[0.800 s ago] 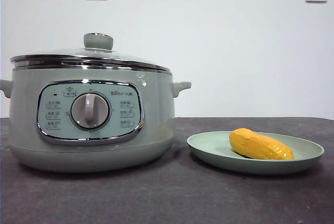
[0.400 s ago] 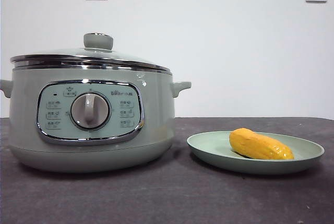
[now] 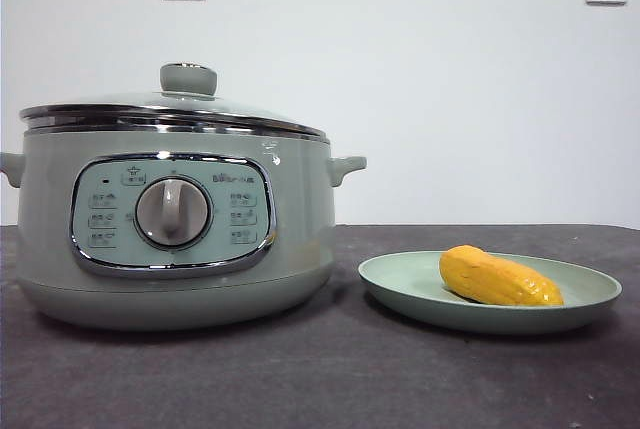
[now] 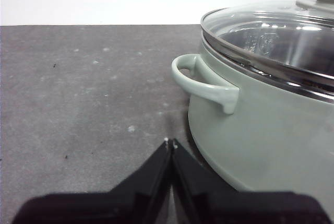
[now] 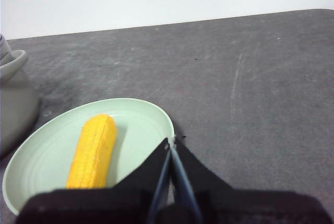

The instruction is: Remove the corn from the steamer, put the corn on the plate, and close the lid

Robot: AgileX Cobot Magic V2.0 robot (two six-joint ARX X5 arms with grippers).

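- You see the corn (image 3: 498,278) lying on its side in the plate (image 3: 400,284), which sits on the table (image 3: 320,379) just beside the steamer (image 3: 175,229); that placement fits the task's second step.
- The lid (image 3: 170,109) rests level on the steamer's rim, its knob on top (so all three steps look done to me).
- Your left tool (image 4: 170,142) has its jaws pressed together and grips nothing; it sits low near the steamer's side handle (image 4: 203,80), apart from it, likely parked clear.
- Your right tool (image 5: 171,141) is likewise closed and empty, at the plate's edge beside the corn, not touching it.
- Neither arm shows in the front view, which suits a waiting pose.
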